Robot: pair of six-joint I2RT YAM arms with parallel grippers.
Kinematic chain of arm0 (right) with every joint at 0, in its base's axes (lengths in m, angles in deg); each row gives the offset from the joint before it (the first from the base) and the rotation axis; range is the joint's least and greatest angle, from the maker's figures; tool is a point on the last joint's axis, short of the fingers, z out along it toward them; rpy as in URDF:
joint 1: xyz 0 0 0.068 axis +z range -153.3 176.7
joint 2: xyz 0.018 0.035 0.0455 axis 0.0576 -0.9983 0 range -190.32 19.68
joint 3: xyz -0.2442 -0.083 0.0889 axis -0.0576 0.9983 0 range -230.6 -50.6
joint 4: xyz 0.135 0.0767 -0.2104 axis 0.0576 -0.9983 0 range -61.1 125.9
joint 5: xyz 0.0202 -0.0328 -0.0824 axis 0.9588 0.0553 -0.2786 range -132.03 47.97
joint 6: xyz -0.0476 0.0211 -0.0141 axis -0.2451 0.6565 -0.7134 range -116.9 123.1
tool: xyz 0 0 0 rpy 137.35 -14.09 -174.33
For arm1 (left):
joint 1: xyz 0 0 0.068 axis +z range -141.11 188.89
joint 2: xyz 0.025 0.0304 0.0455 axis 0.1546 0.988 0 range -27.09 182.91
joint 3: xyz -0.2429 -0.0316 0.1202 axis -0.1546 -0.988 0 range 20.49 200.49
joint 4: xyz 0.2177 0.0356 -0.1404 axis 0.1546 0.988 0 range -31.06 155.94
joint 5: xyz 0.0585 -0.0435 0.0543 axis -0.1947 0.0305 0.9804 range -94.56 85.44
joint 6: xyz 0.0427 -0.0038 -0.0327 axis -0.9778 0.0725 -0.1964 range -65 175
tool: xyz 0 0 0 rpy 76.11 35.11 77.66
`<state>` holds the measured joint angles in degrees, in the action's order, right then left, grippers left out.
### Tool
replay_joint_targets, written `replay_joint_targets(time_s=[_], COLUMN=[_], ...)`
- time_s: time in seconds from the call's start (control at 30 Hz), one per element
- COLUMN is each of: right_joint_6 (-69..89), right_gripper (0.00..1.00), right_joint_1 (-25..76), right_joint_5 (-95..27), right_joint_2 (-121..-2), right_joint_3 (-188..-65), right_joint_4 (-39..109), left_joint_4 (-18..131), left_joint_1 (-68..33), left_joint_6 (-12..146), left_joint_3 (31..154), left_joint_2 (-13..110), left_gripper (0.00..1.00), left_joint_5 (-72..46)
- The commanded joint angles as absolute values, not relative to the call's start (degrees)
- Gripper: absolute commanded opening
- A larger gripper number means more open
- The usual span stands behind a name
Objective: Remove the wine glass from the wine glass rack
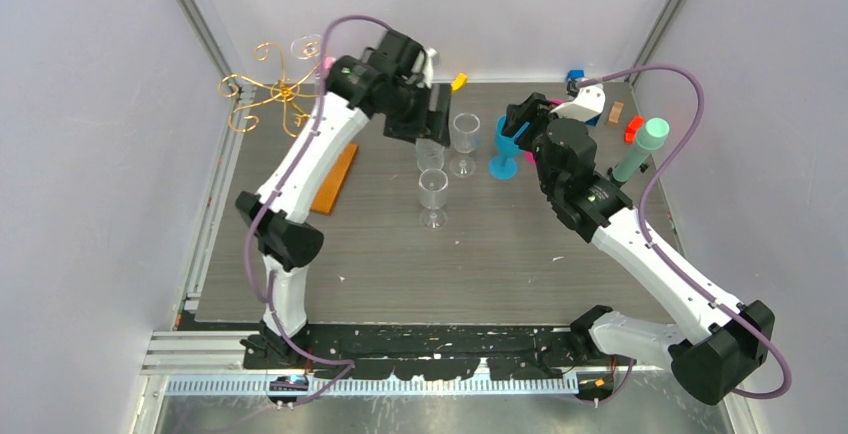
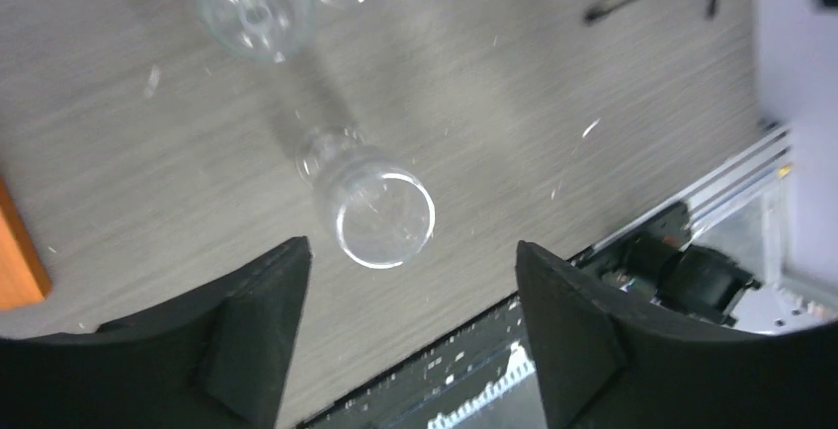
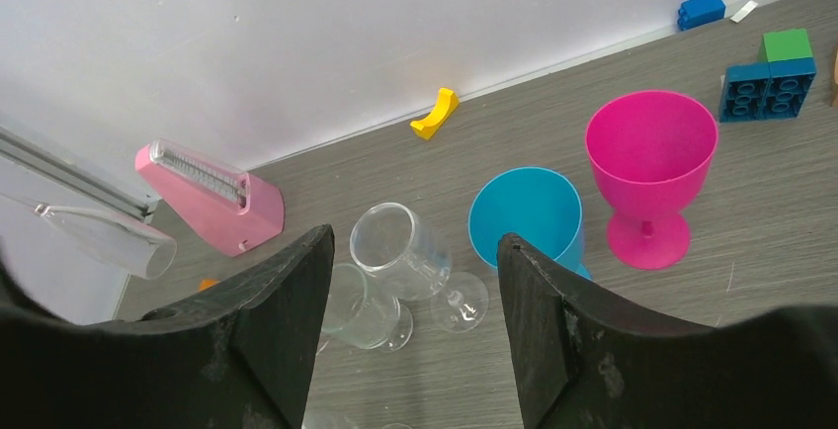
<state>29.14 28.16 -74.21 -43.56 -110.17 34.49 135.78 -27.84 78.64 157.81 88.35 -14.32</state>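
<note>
At the far left of the table (image 1: 400,274) stands the wine glass rack (image 1: 270,89), its gold wire arms curling out behind and left of the orange board (image 1: 335,179). Right of the rack, clear of its arms, the left gripper (image 2: 410,251) hangs with its fingers spread wide and not clasping anything. Under it, also right of the rack and off it, the wine glass (image 2: 376,214) stands on its foot on the table. The fingers flank its rim from above without touching it.

Two more glasses sit on that same side of the rack. A second clear glass (image 1: 430,157) is just behind the wine glass, and a third clear glass (image 1: 464,134) is a little farther right. Farther right again from the rack is a blue goblet (image 1: 505,149), then a pink goblet (image 3: 652,142). The right gripper (image 3: 415,243) hovers there, well away from the rack, its fingers also held apart with only air between them. Farthest right from the rack is a teal cylinder (image 1: 645,149).
</note>
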Motion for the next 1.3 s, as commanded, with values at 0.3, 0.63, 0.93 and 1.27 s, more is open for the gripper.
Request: replay_joint_targets(time_s=[0.3, 0.63, 0.93, 1.27], right_joint_6=[30.6, 30.4, 30.0, 28.2], right_gripper=[0.67, 0.67, 0.67, 0.66], right_joint_1=[27.7, 26.9, 25.8, 25.2], right_joint_5=[-71.8, -71.2, -70.7, -70.5], right_joint_2=[-44.0, -44.8, -45.3, -45.8], right_joint_3=[-111.6, -111.8, -111.9, -111.7], right_joint_4=[34.5, 34.5, 34.9, 38.7], left_joint_4=[110.0, 107.4, 102.4, 99.0], left_joint_1=[-5.7, 8.6, 14.9, 15.0], left_joint_6=[81.5, 95.2, 100.6, 103.3], left_joint_3=[151.9, 151.6, 148.2, 146.9], left_joint_2=[69.0, 72.8, 76.3, 80.0], left_gripper=[0.91, 0.81, 0.73, 0.65], left_joint_5=[-15.5, -18.0, -22.3, -24.4])
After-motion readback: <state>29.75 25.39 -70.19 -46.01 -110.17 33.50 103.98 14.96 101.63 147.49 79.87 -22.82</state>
